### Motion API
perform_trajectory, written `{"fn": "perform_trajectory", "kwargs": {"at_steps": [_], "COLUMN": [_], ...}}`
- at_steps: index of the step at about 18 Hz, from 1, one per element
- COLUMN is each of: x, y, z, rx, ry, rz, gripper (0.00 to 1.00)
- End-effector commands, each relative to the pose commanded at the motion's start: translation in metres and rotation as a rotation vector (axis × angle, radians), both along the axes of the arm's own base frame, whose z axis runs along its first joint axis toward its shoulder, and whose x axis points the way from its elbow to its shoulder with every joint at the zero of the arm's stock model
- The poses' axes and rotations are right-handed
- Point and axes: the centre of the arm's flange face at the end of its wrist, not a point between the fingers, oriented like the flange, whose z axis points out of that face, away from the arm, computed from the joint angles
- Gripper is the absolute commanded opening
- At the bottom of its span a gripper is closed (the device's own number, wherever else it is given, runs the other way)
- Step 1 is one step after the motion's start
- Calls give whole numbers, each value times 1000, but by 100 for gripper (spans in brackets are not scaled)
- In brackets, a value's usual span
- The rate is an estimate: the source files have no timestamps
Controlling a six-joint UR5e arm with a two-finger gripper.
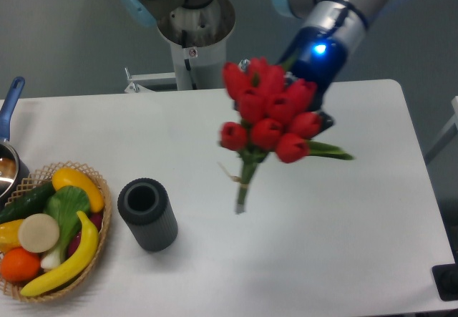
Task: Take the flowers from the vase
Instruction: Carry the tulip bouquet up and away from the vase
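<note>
— Where are the flowers (270, 113) now?
— Up in the air over the white table (343, 245), well clear of the vase (147, 214). Plump red tulip buds, glossy green leaves, a short bound stem pointing down.
— And your gripper (315, 120)?
— Hidden behind the blooms; I can't tell how my fingers are set.
— The vase?
— A dark grey ribbed cylinder, upright, round mouth open, just beside the woven wicker basket (100, 238) of banana, orange and greens
</note>
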Motion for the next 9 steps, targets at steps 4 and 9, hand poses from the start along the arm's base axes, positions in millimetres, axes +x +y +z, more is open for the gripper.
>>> {"fn": "perform_trajectory", "kwargs": {"at_steps": [4,9], "x": [-19,-36], "y": [0,-2], "z": [-17,-29], "rx": [-84,-102], "ry": [48,66], "rz": [52,63], "gripper": [37,37]}}
